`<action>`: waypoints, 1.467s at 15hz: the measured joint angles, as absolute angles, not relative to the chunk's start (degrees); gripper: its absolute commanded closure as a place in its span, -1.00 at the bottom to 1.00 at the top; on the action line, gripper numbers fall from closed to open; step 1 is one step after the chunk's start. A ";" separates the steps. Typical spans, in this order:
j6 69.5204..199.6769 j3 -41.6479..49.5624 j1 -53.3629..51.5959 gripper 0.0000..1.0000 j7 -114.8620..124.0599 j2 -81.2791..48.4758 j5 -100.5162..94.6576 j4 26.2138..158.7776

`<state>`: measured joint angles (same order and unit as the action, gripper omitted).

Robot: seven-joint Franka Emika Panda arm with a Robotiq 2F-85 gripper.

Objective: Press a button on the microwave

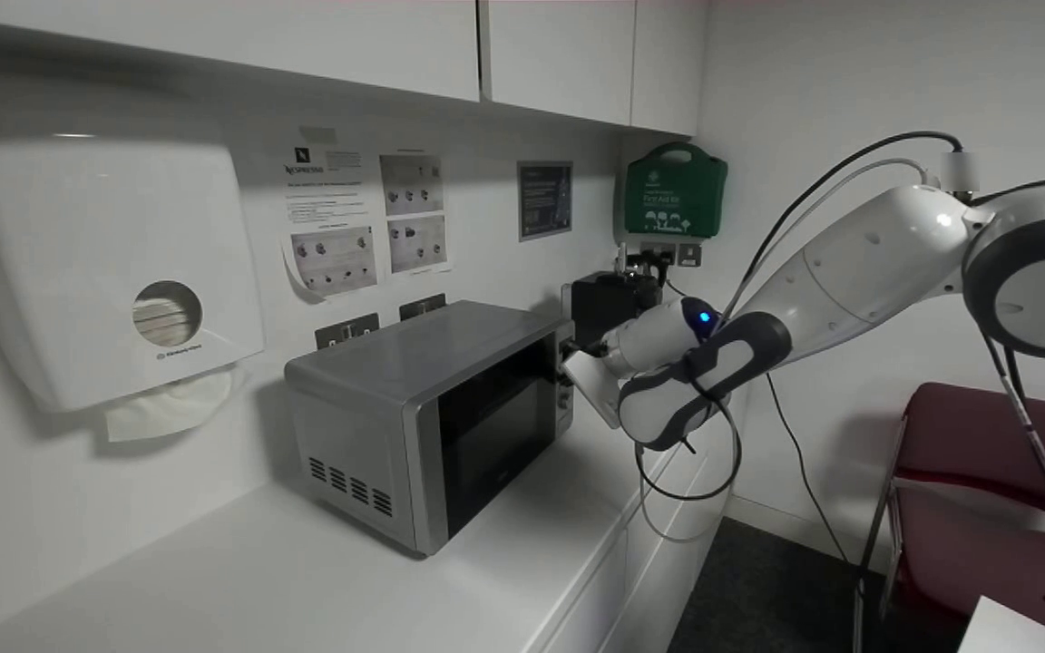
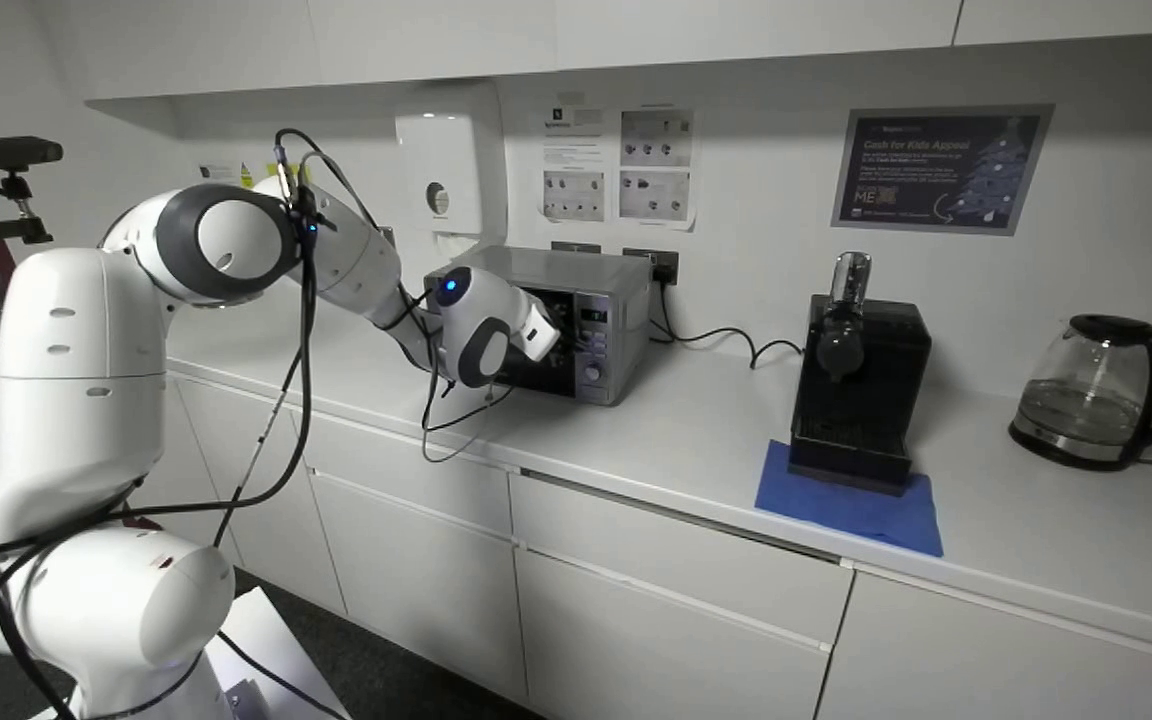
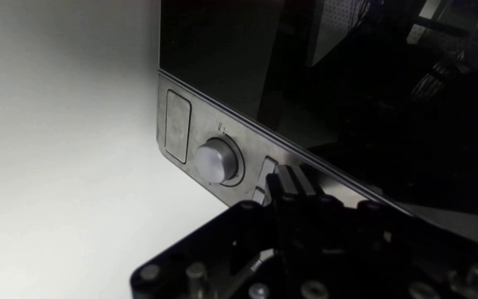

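Both jaws are pressed together; the gripper (image 3: 293,179) is held at the microwave (image 1: 427,413), contact with buttons (image 3: 267,170) unclear.

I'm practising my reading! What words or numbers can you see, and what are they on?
"NESPRESSO": wall sheet
"First Aid Kit": green case
"Cash for Kids Appeal": dark poster
"ME": the same poster
"Kimberly-Clark", probably, but blurry: paper dispenser
Too small or blurred: display and markings on the microwave, other print. No readable numbers.
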<state>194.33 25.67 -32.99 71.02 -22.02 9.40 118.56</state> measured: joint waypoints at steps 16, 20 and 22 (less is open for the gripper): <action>194.33 25.71 -33.07 1.00 71.02 -21.83 9.37 118.64; 194.33 25.71 -33.14 1.00 70.33 -21.18 9.19 118.90; 194.33 25.71 -33.28 1.00 69.24 -20.21 9.07 119.26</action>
<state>194.33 25.71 -33.28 69.24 -20.21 9.07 119.26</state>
